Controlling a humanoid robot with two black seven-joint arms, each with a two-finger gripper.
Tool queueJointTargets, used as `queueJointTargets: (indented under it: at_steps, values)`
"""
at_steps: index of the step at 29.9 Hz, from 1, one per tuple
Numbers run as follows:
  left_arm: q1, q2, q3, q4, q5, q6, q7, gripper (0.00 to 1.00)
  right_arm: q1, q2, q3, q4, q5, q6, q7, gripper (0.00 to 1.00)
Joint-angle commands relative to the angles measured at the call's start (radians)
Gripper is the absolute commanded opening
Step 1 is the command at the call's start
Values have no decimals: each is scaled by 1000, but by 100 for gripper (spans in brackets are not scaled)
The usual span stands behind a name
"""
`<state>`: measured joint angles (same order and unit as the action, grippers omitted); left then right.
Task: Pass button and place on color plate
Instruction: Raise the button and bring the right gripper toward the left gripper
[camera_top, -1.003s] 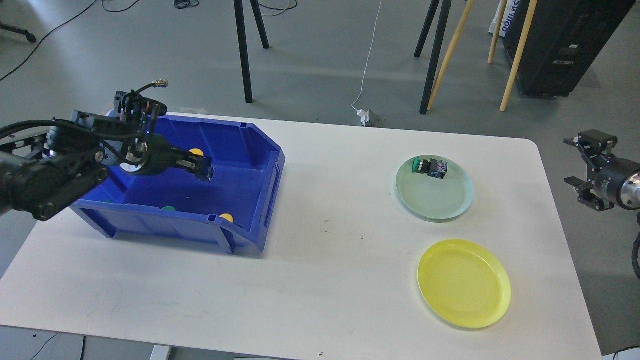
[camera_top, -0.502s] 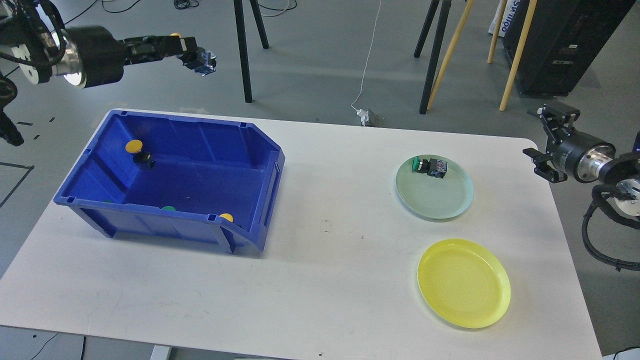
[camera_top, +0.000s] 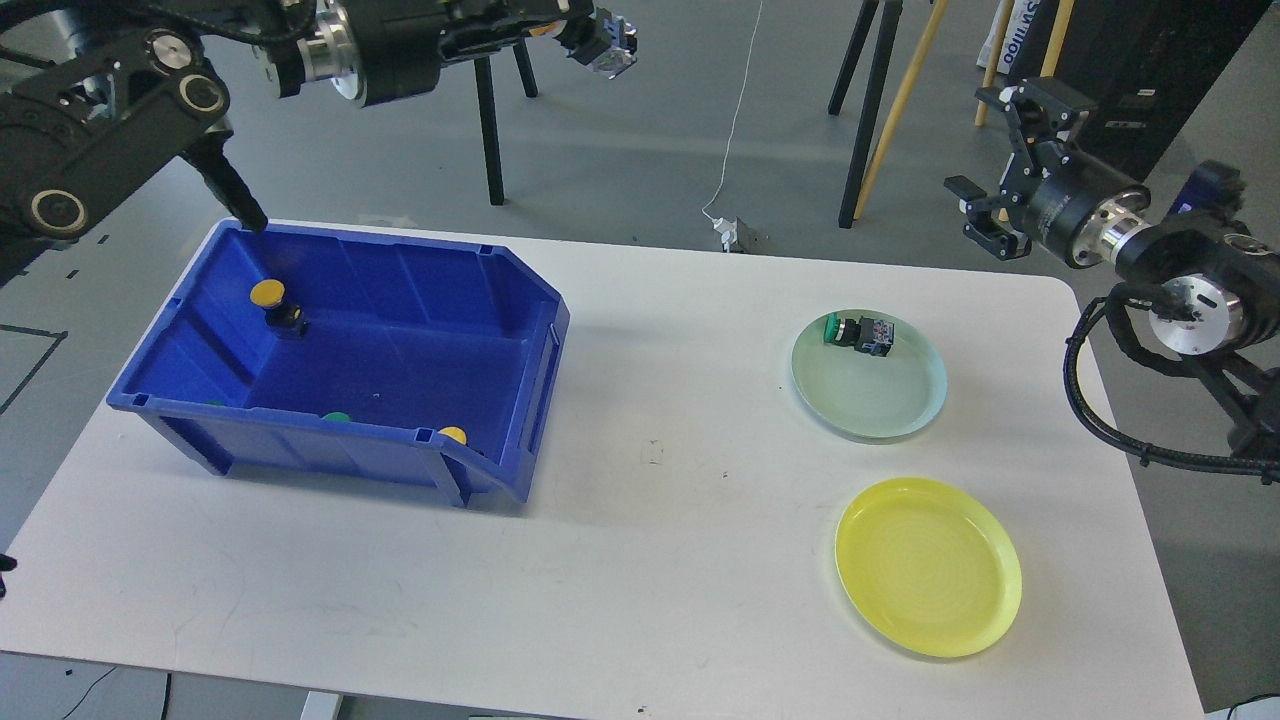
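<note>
White table (camera_top: 640, 560) carries a blue bin (camera_top: 400, 310) near its left edge, holding loose buttons; yellow plate (camera_top: 928, 566) near the right front corner, bare; green plate (camera_top: 870, 385) behind it, bearing a green button (camera_top: 858, 333) lying flat, cap toward the left edge; left gripper (camera_top: 590, 35), raised beyond the far edge, clamps a button (camera_top: 612, 52), long axis roughly level, body end pointing right; right gripper (camera_top: 1000, 170), jaws wide, holds nothing.
</note>
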<state>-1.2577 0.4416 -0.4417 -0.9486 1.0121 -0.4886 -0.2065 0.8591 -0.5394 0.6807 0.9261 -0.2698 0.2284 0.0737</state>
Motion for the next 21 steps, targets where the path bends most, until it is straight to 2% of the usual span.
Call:
queueJointTargets:
  at_steps: [1, 11, 21]
  values:
    - [-2, -96, -2, 76, -88, 0, 1, 19, 1, 18, 22, 49, 0, -1, 17, 92]
    - [-54, -248, 0, 281, -236, 0, 1, 19, 35, 79, 37, 92, -5, -1, 34, 92]
    - [-63, -320, -2, 330, -242, 0, 1, 19, 92, 148, 39, 99, -5, -18, 34, 92]
